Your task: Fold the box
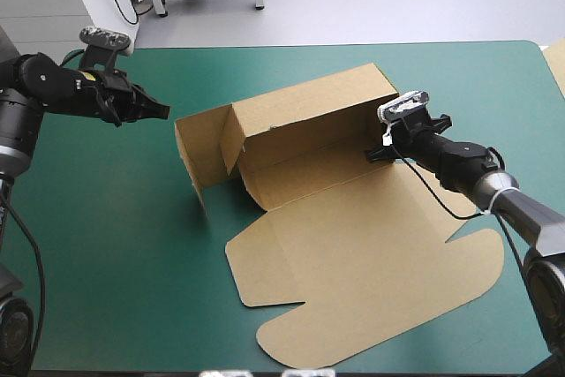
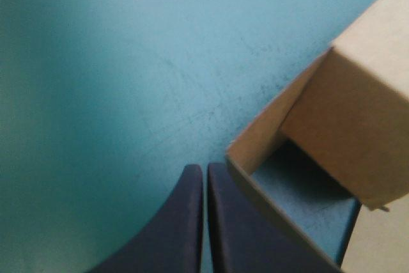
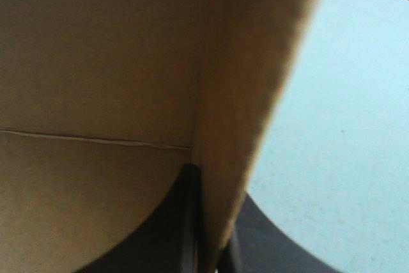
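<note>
The brown box (image 1: 309, 139) stands half-formed mid-table, its long back wall and left end wall (image 1: 201, 143) raised and the lid (image 1: 371, 262) lying flat toward the front edge. My left gripper (image 1: 161, 111) hovers shut just left of the box's left end, apart from it. In the left wrist view its fingers (image 2: 204, 174) meet in a point, with the box's corner (image 2: 358, 126) beside and ahead. My right gripper (image 1: 374, 154) is at the box's right end. There its fingers (image 3: 211, 222) are pinched on the upright end wall (image 3: 243, 94), one on each side.
Bare teal-green cover (image 1: 106, 245) lies left of and in front of the box. A pale edge of more board (image 1: 557, 64) shows at the table's right edge. The flat lid's rounded flaps reach close to the front edge.
</note>
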Robot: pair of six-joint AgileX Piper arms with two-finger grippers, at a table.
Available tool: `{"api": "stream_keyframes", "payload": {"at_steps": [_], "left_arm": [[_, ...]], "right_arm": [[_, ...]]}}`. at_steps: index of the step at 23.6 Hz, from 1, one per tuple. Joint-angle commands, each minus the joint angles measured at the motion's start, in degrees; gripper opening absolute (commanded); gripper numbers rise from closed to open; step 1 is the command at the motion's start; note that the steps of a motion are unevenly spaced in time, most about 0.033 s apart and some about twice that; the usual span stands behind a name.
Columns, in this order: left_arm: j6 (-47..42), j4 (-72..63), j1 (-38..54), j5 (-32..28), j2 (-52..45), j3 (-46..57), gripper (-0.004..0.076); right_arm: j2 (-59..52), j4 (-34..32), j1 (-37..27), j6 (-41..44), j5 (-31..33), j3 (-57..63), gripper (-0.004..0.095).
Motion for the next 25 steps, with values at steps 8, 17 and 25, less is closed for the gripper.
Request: {"api": "stream_keyframes", "payload": {"at_steps": [8, 17, 25], "left_arm": [[0.39, -4.51, 9.87, -7.00, -7.06, 13.84, 0.0007], [4.26, -5.34, 16.26, -8.91, -7.75, 21.24, 0.0007], [11.45, -12.19, 17.65, -12.06, -7.75, 24.99, 0.0007]], "right_arm": [[-0.90, -2.76, -0.42, 1.32, -0.42, -2.12, -0.0021], [-0.90, -13.57, -0.42, 11.20, 5.89, -6.31, -0.0021], [2.60, -63.94, -0.97, 73.92, 26.53, -25.56, -0.0013]]}}
